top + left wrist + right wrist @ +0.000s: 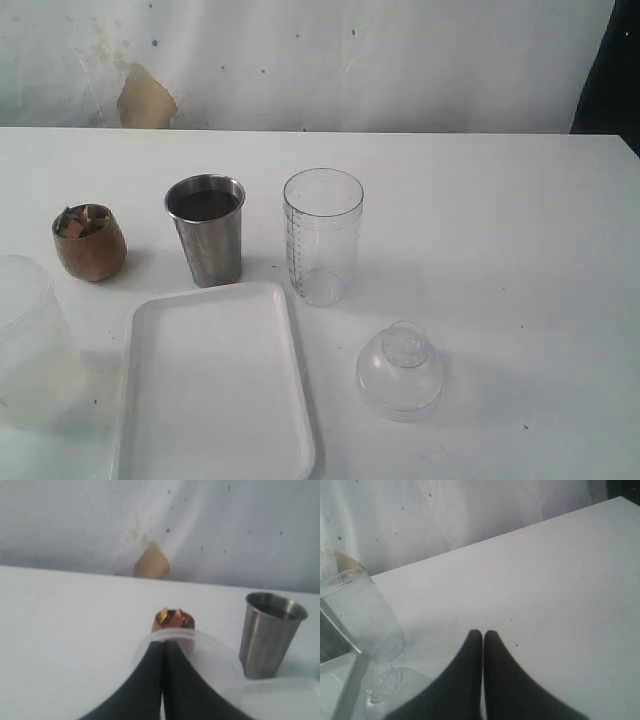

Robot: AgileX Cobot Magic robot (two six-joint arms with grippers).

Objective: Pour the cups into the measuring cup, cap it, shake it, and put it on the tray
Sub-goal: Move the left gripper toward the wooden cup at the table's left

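Exterior view — measuring cup (322, 237) upright — long axis vertical

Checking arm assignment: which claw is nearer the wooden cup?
Left. The left claw faces the wooden cup just past the frosted container; the right claw sits by the cap, its view lacking that cup.

There is one each of wooden cup (89, 250), steel tumbler (210, 245), measuring cup (322, 240), cap (400, 372), tray (215, 385), frosted container (30, 350).

- The exterior camera is looking down over the white counter (520, 230).
- Both wrist cameras are riding low, facing the back wall (75, 520).
- The left wrist and exterior views are sharing the shiny tapered steel tumbler (270, 635).
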